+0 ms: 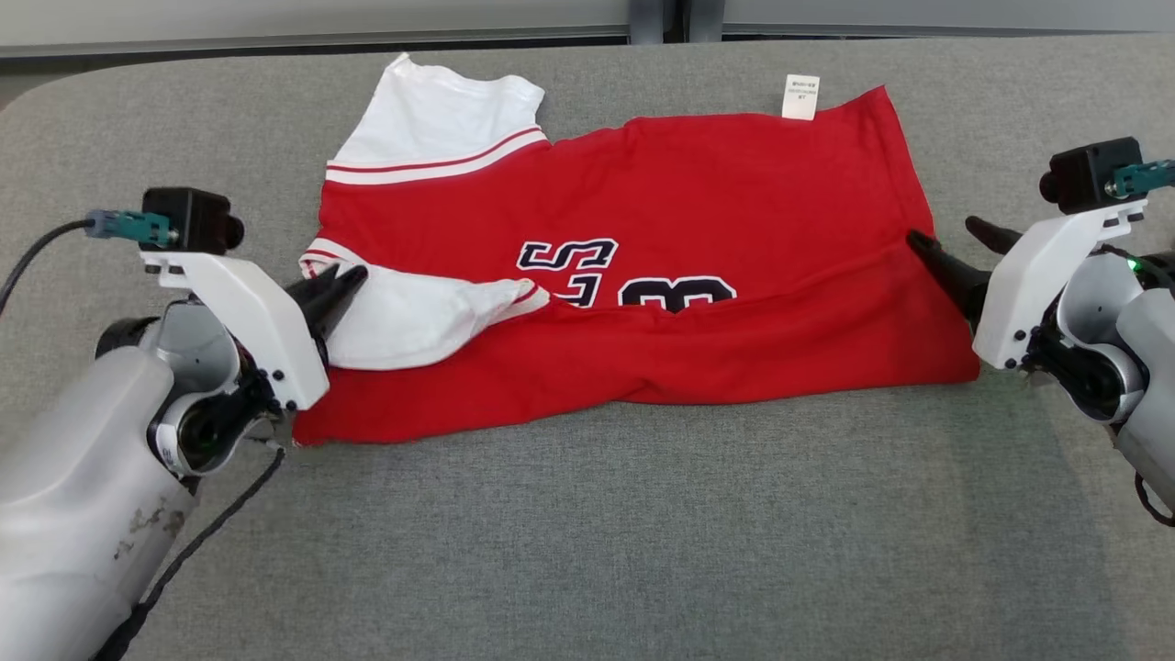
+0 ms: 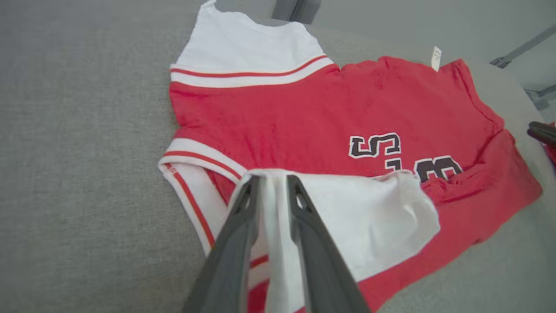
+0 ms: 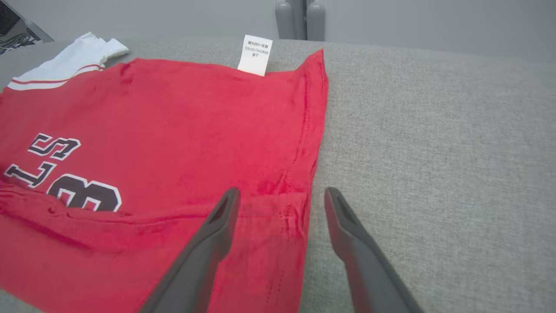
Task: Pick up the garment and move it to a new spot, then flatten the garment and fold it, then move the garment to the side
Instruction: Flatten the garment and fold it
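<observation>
A red short-sleeved jersey with white sleeves [image 1: 698,202] lies across the middle of a grey fabric-covered tabletop [image 1: 587,532], its near edge folded over. The left hand [image 1: 353,275] pinches the near white sleeve [image 2: 369,208] between almost-closed fingers. The right hand [image 1: 943,229] is spread wide and empty, straddling the jersey's right hem.

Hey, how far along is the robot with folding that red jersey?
Not done yet: the jersey lies spread on the grey surface, near edge folded over. In hand: the left gripper pinches the white sleeve laid across the red; the right gripper stands open at the hem. Left: finishing the fold, moving it aside.
</observation>
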You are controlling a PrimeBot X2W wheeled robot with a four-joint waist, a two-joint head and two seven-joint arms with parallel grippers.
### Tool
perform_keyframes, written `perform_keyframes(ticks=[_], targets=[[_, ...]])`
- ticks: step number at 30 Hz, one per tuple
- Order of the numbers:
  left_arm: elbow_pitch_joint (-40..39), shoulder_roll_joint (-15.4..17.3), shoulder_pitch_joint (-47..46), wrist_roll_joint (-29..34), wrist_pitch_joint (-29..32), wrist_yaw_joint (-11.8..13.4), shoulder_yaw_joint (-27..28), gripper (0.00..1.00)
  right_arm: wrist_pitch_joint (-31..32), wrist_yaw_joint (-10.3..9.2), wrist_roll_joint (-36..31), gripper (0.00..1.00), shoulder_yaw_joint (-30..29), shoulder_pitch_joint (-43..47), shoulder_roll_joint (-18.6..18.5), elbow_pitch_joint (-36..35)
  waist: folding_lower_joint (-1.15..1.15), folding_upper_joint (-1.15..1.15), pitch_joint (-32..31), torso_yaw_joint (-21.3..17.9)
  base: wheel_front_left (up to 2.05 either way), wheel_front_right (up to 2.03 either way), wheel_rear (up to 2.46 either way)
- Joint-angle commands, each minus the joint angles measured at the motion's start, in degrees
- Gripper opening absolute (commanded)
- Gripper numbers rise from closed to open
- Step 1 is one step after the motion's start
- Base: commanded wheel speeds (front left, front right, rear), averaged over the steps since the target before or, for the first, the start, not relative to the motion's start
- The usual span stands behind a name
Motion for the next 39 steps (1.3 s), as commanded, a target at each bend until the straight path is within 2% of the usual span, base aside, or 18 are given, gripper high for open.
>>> perform_keyframes(ticks=[1, 6, 10, 14, 16, 18, 21, 24, 26, 27, 28, 29, 33, 36, 39], targets=[[1.33, -0.30, -1.33, 0.34, -1.20, 0.54, 0.54, 1.00, -1.55, -0.05, -0.41, 1.00, 0.04, -0.57, 0.21, 0.20, 0.00, 0.00, 0.29, 0.03, 0.00, 0.00, 0.00], [6.10, -2.56, -2.97, 1.41, -6.64, 1.21, 2.02, 1.00, -6.38, -0.05, -1.09, 1.00, 0.89, -0.43, 0.25, 0.42, 0.00, 0.00, -0.14, 0.15, 0.00, 0.00, 0.00], [7.92, -3.89, -2.89, 2.40, -11.35, 0.29, 2.60, 1.00, -13.58, -0.05, -1.96, 1.00, 0.78, 0.47, -0.24, 0.18, 0.00, 0.00, -1.57, 0.32, 0.00, 0.00, 0.00], [7.79, -5.47, -1.11, 3.22, -21.48, 0.81, 5.32, 1.00, -22.76, -0.05, -3.59, 1.00, 0.03, 2.17, -0.48, 0.15, 0.00, 0.00, -3.78, 0.50, 0.00, 0.00, 0.00], [6.65, -6.13, 0.37, 3.41, -27.82, 0.07, 7.10, 1.00, -25.31, -0.05, -4.96, 1.00, -0.75, 3.72, -0.19, 0.22, 0.00, 0.00, -5.09, 0.54, 0.00, 0.00, 0.00], [5.15, -6.87, 2.46, 3.51, -31.11, -0.23, 9.34, 1.00, -26.30, -0.04, -7.07, 1.00, -2.56, 5.37, -0.03, -0.15, 0.00, 0.00, -6.38, 0.65, 0.00, 0.00, 0.00], [0.82, -7.88, 6.50, 6.36, -32.36, -0.47, 15.07, 1.00, -26.42, -0.04, -12.48, 1.00, -11.23, 9.14, 0.60, -3.66, 0.00, 0.00, -8.01, 0.80, 0.00, 0.00, 0.00], [-4.36, -10.30, 13.58, 14.56, -32.36, 0.47, 23.37, 1.00, -26.34, -0.05, -21.23, 1.00, -23.21, 16.00, 2.24, -9.03, 0.00, 0.00, -9.18, 1.00, 0.00, 0.00, 0.00], [-7.55, -12.54, 18.16, 20.94, -32.34, 1.13, 27.59, 1.00, -26.33, -0.02, -27.54, 1.00, -31.58, 21.54, 4.90, -13.36, 0.00, 0.00, -10.02, 1.04, 0.00, 0.00, 0.00], [-10.20, -15.11, 22.33, 26.48, -32.35, 1.20, 31.47, 1.00, -26.33, -0.03, -33.78, 1.00, -38.55, 27.62, 7.97, -17.85, 0.00, 0.00, -10.60, 1.07, 0.00, 0.00, 0.00], [-11.16, -16.66, 24.54, 29.09, -32.35, 0.79, 33.09, 1.00, -26.32, -0.03, -35.98, 1.00, -41.45, 30.73, 9.94, -19.62, 0.00, 0.00, -10.94, 1.14, 0.00, 0.00, 0.00], [-11.16, -16.66, 24.54, 29.09, -32.35, 0.79, 33.09, 1.00, -26.32, -0.03, -35.98, 1.00, -41.45, 30.73, 9.94, -19.62, 0.00, 0.00, -10.94, 1.14, 0.00, 0.00, 0.00], [-13.08, -22.54, 31.79, 35.77, -32.36, -0.35, 39.72, 1.00, -26.33, -0.03, -42.55, 1.00, -49.30, 39.00, 15.96, -26.20, 0.00, 0.00, -12.15, 0.96, 0.00, 0.00, 0.00], [-12.70, -24.91, 35.17, 39.27, -32.36, -1.12, 43.23, 1.00, -26.33, -0.03, -46.45, 1.00, -51.96, 43.49, 19.03, -29.73, 0.00, 0.00, -12.85, 0.68, 0.00, 0.00, 0.00], [-11.23, -25.80, 37.16, 41.99, -32.36, -1.58, 44.69, 1.00, -26.33, -0.03, -48.61, 1.00, -53.31, 46.09, 21.29, -31.16, 0.00, 0.00, -13.24, 0.11, 0.00, 0.00, 0.00]])
